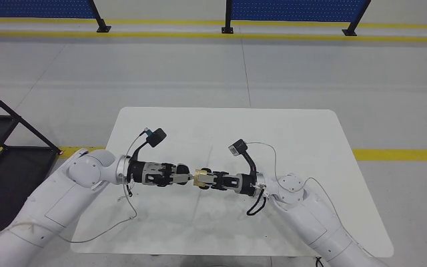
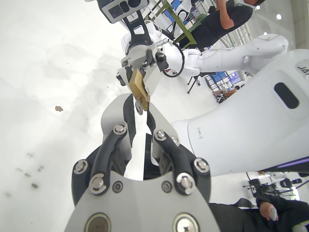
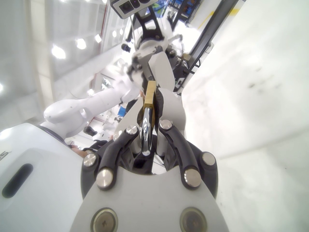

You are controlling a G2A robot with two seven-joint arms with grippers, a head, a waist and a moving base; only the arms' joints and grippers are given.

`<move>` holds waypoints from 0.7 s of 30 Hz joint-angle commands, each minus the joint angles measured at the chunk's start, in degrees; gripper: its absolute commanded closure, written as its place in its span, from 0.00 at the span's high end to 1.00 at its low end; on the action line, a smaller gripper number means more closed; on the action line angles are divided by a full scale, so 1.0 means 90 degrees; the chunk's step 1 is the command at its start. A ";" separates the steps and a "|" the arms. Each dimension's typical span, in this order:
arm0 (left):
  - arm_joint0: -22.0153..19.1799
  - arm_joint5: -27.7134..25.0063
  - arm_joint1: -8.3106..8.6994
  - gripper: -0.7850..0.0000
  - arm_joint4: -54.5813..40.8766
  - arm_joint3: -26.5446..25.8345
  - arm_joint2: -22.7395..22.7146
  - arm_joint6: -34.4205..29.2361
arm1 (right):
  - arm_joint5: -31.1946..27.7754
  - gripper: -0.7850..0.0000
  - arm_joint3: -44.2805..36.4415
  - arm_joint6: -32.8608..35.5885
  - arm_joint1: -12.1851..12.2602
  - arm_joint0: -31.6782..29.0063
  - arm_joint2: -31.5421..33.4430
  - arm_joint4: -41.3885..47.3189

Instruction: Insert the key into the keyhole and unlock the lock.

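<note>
The key [image 2: 138, 104] sits between the very tips of the left gripper [image 2: 140, 100], whose jaws are still a little open, closing on its round silver head. Straight ahead of those tips, touching the key, is the bottom end of the brass padlock [image 2: 138, 85]. The key's blade is hidden, so I cannot tell how deep it sits in the keyhole, if at all.

The right gripper [image 3: 151, 101] clamps the padlock from the opposite side, jaws tight on the brass body. The chrome shackle [image 3: 146, 126] runs back between its fingers toward the wrist.

From above, the two grippers meet nose to nose. The padlock's long axis lies on the line between them, roughly parallel to the front edge of the table [image 1: 300, 133]. Key and padlock appear to be held off the table, over its front half, about midway between its left and right edges.

The next move, as I judge it, is a push or twist along that shared axis, and it falls to the left arm. The left wrist is close to the table's left edge; the right one is well inside the table.
</note>
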 commanded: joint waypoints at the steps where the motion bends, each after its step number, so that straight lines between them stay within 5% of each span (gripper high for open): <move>1: -0.0011 0.0018 -0.0022 0.00 0.0010 0.0012 0.0007 -0.0018 | 0.0000 0.00 0.0000 0.0000 0.0000 0.0000 0.0000 0.0000; 21: 0.0130 -0.0392 -0.0132 0.00 0.1305 -0.0126 -0.0230 0.0498 | 0.0000 0.00 0.0000 0.0000 0.0000 0.0000 0.0000 0.0000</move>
